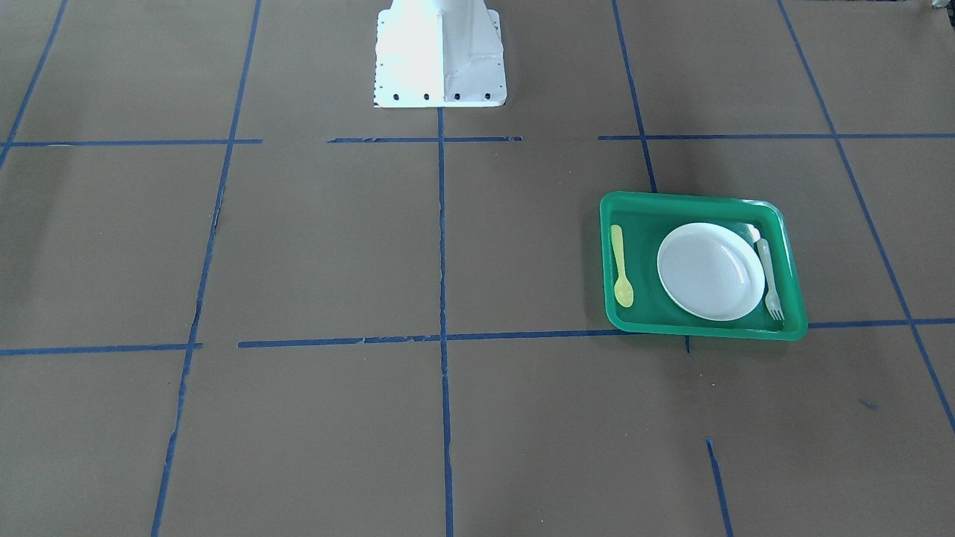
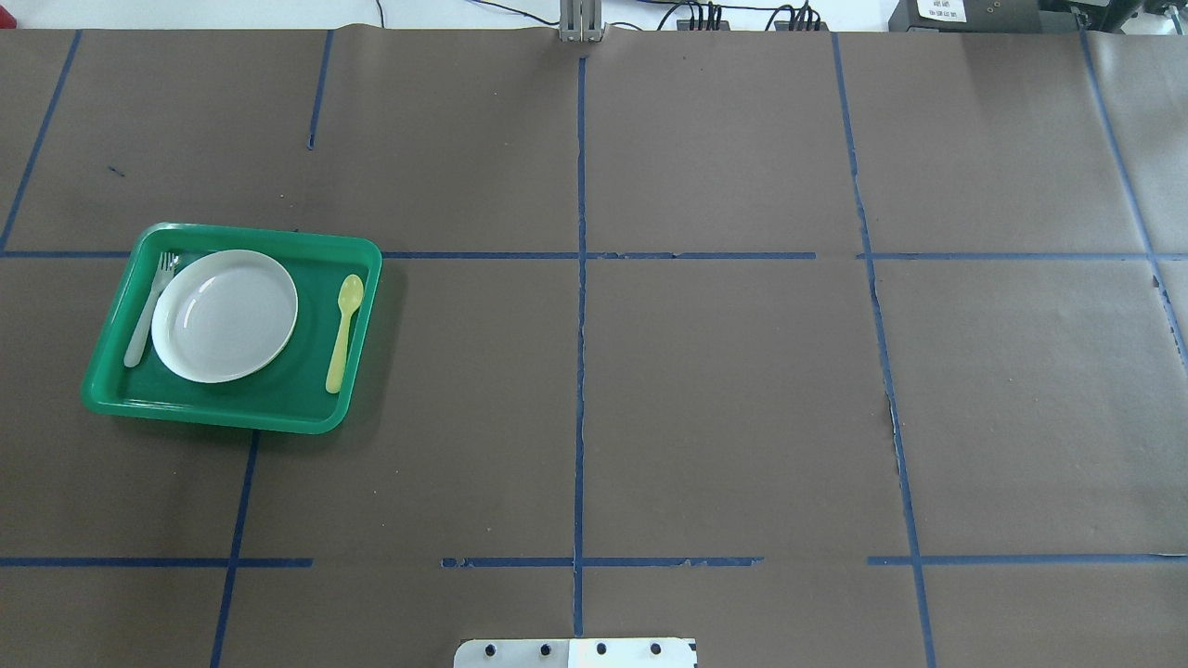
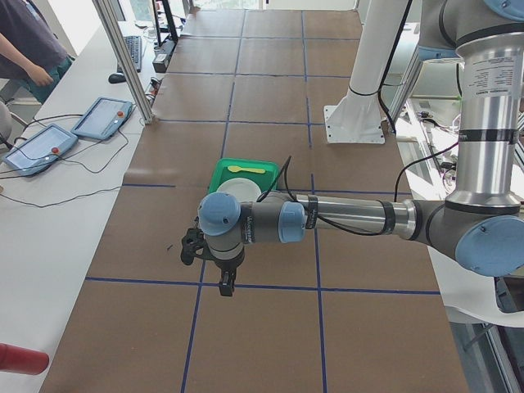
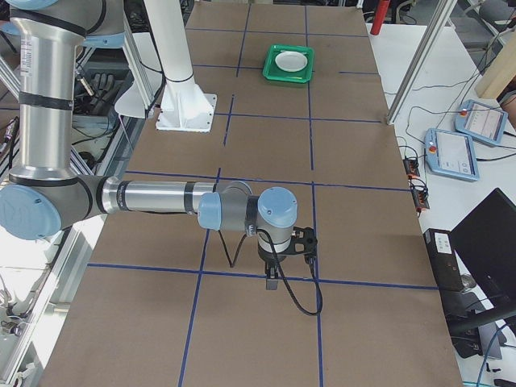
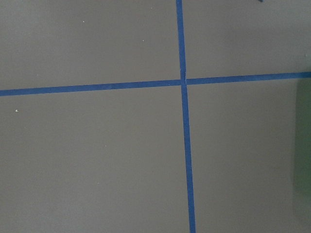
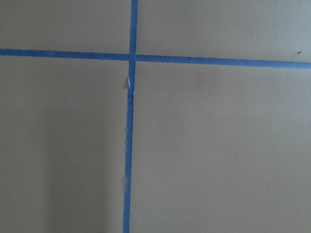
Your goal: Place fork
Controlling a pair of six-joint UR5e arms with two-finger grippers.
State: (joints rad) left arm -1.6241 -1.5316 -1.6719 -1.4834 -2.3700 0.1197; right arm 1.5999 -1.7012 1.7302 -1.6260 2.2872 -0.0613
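The pale whitish-grey fork [image 1: 768, 278] lies in the green tray [image 1: 701, 201], along the plate's side, tines toward the operators' edge. It also shows in the overhead view [image 2: 148, 311], left of the white plate [image 2: 225, 315]. No gripper touches it. My left gripper [image 3: 224, 285] hangs above the bare table, nearer the left end than the tray, and shows only in the left side view. My right gripper [image 4: 272, 284] hangs over a tape line far from the tray [image 4: 289, 64]. I cannot tell whether either is open or shut.
A yellow spoon [image 1: 621, 268] lies in the tray on the plate's other side. The robot's white base plate [image 1: 440, 56] stands at the table's middle edge. Blue tape lines grid the brown table. Tablets and cables lie on side benches [image 3: 98, 119].
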